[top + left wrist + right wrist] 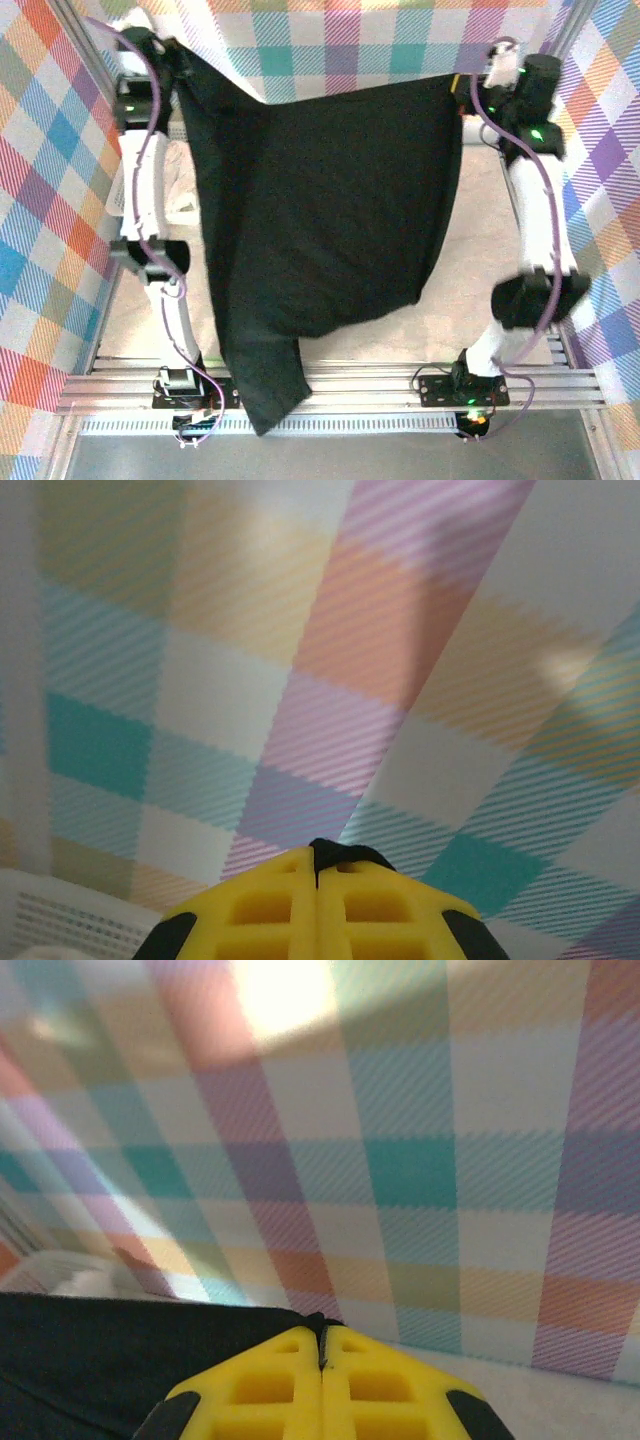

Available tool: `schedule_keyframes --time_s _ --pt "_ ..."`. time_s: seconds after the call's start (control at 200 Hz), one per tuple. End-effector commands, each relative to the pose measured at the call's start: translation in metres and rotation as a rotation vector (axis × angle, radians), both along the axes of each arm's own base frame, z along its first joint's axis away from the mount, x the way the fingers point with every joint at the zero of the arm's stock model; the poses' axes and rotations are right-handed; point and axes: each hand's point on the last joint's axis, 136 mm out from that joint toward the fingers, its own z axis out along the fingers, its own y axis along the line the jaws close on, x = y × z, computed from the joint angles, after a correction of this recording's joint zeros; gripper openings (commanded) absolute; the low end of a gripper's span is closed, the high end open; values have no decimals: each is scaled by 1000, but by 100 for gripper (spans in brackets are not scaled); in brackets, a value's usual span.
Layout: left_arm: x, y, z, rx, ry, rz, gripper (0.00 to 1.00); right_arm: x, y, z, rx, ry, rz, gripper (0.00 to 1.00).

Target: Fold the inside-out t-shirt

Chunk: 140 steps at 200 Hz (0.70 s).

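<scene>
- The inside-out t-shirt (320, 210) is hanging as a black sheet between the two grippers. Its upper edge is stretching from the left gripper (183, 62) across to the right gripper (462, 88).
- Its long axis is running from the left gripper's corner down and away toward the arm bases. A narrow tail is draping over the aluminium rail (380, 385) below the left gripper.
- The side under the right gripper is hanging shorter, so the lower hem is slanting.
- The left gripper (318, 865) is pressing its yellow fingers (260, 910) together, with a sliver of black fabric pinched at the tips.
- The right gripper (322, 1345) is likewise pressing together and pinching the shirt (100, 1360), which is spreading out left of and below its fingertips.
- From above, the fabric is reading as plain black, and any lettering cannot be made out.
- A white basket (185, 195) is standing on the table below the left gripper, beside the shirt's edge.
- The left wrist view is catching a white slotted basket (60, 915) low to the left of its fingers.
- A pastel checked backdrop (420, 1160) is standing beyond both grippers.
</scene>
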Motion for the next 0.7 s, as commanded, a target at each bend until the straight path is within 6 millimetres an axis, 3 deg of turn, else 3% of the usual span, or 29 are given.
schedule_keyframes --time_s 0.0,0.05,0.135,0.16,0.28,0.415,0.42,0.43,0.465,0.535,0.58,0.59,0.625,0.63,0.695 --pt "37 -18 -12 19 -96 -4 8 75 3 -47 -45 31 -44 4" --pt "56 -24 -35 17 -90 -13 16 107 2 -80 -34 92 -60 10" --pt "71 -29 -62 10 -66 -17 44 136 -1 -114 -27 151 -84 24" --pt "72 -29 -67 8 -53 -19 52 139 -2 -118 -23 159 -96 29" --pt "60 -35 -81 -24 56 -49 72 127 -2 -137 -23 258 -107 42" --pt "28 -49 -102 -126 246 -92 80 82 3 -168 -68 443 -113 47" --pt "27 -50 -105 -130 257 -93 80 81 4 -182 -69 471 -113 47" --pt "24 -51 -108 -136 275 -97 80 74 4 -173 -64 455 -114 48" --pt "12 -60 -110 -158 310 -114 80 53 4 -186 -51 498 -115 50" --pt "-11 -84 -140 -212 405 -166 81 10 -3 -214 -41 595 -171 52" --pt "-33 -103 -148 -251 403 -208 81 -23 -8 -237 -38 690 -204 53" --pt "-38 -107 -142 -260 383 -218 81 -30 -9 -242 -39 710 -212 54" --pt "-56 -118 -166 -289 412 -227 82 -57 -11 -259 -50 778 -235 56" --pt "-59 -120 -161 -294 399 -233 82 -60 -12 -261 -53 785 -242 56" --pt "-97 -141 -189 -333 423 -261 82 -108 -21 -289 -89 873 -302 57"
